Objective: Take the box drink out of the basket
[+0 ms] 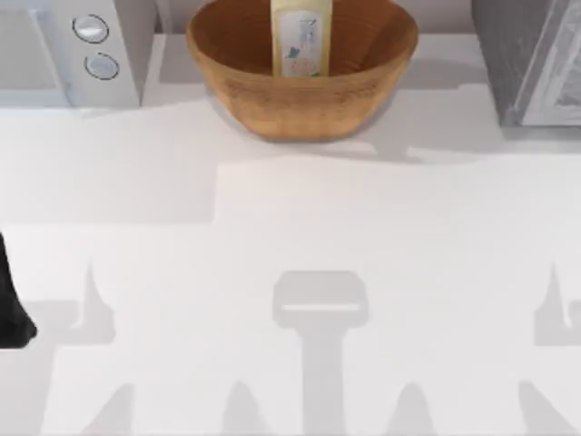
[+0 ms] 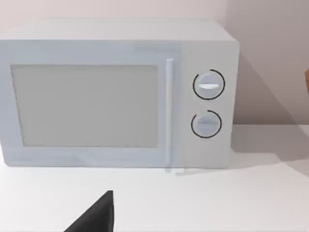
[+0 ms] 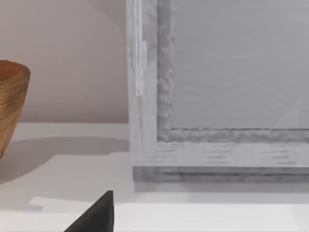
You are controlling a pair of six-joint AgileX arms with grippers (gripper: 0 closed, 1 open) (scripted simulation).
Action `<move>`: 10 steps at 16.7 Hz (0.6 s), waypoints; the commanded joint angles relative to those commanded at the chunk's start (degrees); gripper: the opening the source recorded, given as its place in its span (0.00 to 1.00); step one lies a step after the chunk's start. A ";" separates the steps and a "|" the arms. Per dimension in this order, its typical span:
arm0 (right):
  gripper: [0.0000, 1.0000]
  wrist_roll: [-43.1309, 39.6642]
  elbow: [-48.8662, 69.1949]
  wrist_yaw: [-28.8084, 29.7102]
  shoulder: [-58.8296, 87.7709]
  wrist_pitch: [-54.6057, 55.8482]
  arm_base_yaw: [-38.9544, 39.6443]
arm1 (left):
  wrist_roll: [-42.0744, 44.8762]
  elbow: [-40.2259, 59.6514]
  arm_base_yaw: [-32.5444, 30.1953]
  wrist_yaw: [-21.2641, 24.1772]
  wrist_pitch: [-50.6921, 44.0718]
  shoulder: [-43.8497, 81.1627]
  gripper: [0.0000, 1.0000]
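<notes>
Up back, mid-table, carton (image 1: 301, 36) stands upright in basket (image 1: 300, 86). L wrist cam faces microwave (image 2: 116, 96); R wrist cam catches basket edge beside a grey appliance (image 3: 217, 96). Can't tell either claw's state.

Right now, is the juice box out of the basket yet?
Not yet. Nothing looks done: the box drink stands upright inside the basket at the table's far edge. Nothing is in hand; the left arm sits at the table's left edge, far from the basket. Still left: reaching in, gripping the carton and lifting it out.
</notes>
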 joint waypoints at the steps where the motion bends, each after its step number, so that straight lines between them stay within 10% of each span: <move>1: 1.00 0.00 0.00 0.00 0.00 0.00 0.00 | 0.00 0.00 0.00 0.00 0.00 0.00 1.00; 10: 1.00 0.00 0.00 0.00 0.00 0.00 0.00 | -0.73 11.40 -5.89 -5.59 7.00 20.20 1.00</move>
